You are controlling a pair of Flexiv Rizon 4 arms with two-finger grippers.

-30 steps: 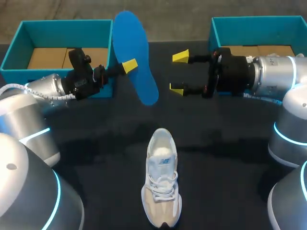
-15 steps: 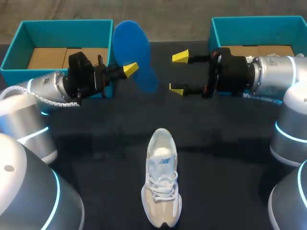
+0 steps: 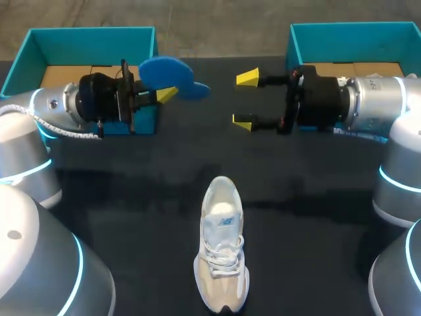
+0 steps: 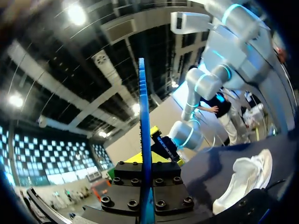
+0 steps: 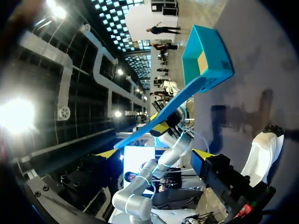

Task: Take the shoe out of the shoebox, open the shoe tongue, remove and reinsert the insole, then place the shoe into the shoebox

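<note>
The thin blue foam insole [image 4: 142, 116] stands edge-on, clamped between the two fingers of the pincer [image 4: 145, 159] and rising straight ahead of it. Off to one side of the pincer, a white fabric sneaker [image 4: 245, 179] lies on the dark desk [image 4: 205, 169].

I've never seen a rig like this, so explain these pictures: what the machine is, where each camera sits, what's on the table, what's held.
These are two robot arms at a black table. The overhead picture looks down from behind them; the two round pictures come from cameras on each wrist. The left end effector, two yellow-tipped fingers, is shut on a flat blue insole, seen edge-on in its own wrist view. The right end effector is open and empty. A white lace-up sneaker stands on the table between the arms. One open teal box sits at the far left, a second teal box at the far right.
</note>
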